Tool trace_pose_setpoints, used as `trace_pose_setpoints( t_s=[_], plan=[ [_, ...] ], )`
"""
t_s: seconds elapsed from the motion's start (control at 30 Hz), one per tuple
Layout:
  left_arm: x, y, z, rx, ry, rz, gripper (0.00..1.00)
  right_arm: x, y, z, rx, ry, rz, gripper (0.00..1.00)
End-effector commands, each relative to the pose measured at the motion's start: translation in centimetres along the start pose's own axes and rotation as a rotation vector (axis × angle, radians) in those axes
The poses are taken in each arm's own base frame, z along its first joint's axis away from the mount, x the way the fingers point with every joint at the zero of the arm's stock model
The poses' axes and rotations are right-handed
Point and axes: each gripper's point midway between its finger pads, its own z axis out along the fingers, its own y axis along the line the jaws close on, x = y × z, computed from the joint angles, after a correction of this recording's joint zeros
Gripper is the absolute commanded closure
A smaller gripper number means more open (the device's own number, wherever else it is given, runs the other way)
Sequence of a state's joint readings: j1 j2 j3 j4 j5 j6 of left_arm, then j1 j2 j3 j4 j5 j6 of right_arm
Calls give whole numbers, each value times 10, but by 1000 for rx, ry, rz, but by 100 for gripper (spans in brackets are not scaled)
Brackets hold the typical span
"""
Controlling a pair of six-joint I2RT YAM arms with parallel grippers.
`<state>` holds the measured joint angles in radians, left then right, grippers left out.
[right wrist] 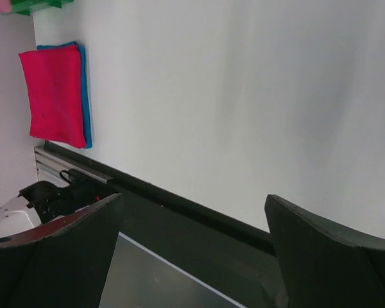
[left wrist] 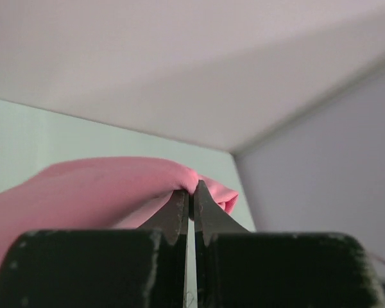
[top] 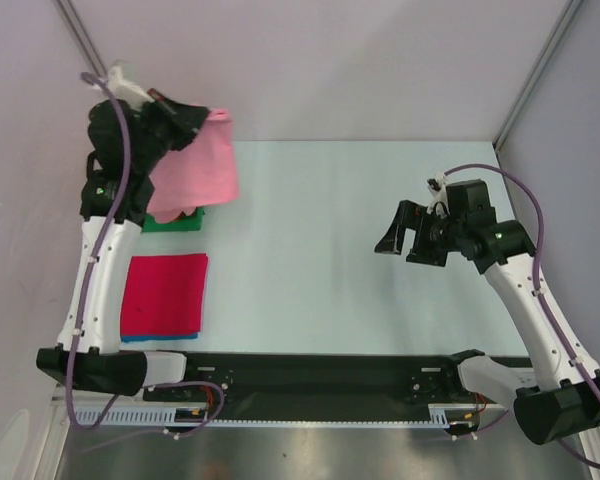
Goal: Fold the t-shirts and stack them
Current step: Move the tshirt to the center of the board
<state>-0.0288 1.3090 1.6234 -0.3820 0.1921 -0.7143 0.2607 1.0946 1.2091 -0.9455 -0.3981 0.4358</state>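
Observation:
My left gripper [top: 212, 117] is raised at the back left and shut on a pink t-shirt [top: 195, 170], which hangs down from it; the wrist view shows the cloth [left wrist: 109, 183] pinched between the closed fingertips [left wrist: 191, 190]. A green basket [top: 177, 220] lies under the hanging pink one. A folded red t-shirt [top: 164, 292] lies on a blue one [top: 155, 338] at the front left; both show in the right wrist view [right wrist: 51, 93]. My right gripper [top: 405, 240] is open and empty, held above the table at the right.
The pale table [top: 320, 240] is ringed by grey walls. A black rail [top: 330, 372] runs along the near edge between the arm bases.

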Motion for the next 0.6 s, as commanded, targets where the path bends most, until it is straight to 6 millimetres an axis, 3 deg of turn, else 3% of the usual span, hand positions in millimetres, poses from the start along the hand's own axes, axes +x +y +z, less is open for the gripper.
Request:
trace_pose_setpoints(
  t_s=[0.0, 0.03, 0.1, 0.13, 0.17, 0.2, 0.23, 0.27, 0.3, 0.33, 0.4, 0.47, 0.57],
  plan=[
    [29, -85, -43, 193, 76, 60, 100, 11, 7, 1, -47, 20, 21, 0],
    [62, -101, -49, 241, 158, 46, 100, 12, 7, -1, -48, 11, 19, 0],
    [90, -112, -64, 260, 211, 34, 100, 14, 2, -1, -28, 7, 32, 0],
    [129, -122, -73, 286, 299, 36, 100, 14, 1, -4, -22, -8, 32, 0],
    [150, -125, -78, 298, 340, 38, 100, 15, -3, -5, 0, -14, 38, 0],
    [191, -127, -88, 320, 436, 35, 100, 18, -5, -5, 8, -9, 40, 0],
    [213, -124, -93, 322, 492, 39, 98, 19, -5, -7, 11, -10, 38, 0],
    [234, -121, -97, 321, 546, 50, 79, 23, -7, -8, 16, 1, 44, 0],
    [269, -111, -107, 310, 631, 91, 71, 26, -8, -8, 17, 12, 48, 0],
    [287, -100, -112, 286, 679, 121, 69, 30, -9, -8, 17, 24, 51, 0],
    [322, -74, -127, 236, 779, 177, 46, 39, -8, -6, -1, 46, 61, 0],
    [337, -50, -141, 174, 852, 214, 17, 51, -15, 1, -8, 77, 67, 0],
    [343, -28, -152, 129, 870, 254, 3, 69, -36, 20, 29, 103, 78, 0]
  ],
)
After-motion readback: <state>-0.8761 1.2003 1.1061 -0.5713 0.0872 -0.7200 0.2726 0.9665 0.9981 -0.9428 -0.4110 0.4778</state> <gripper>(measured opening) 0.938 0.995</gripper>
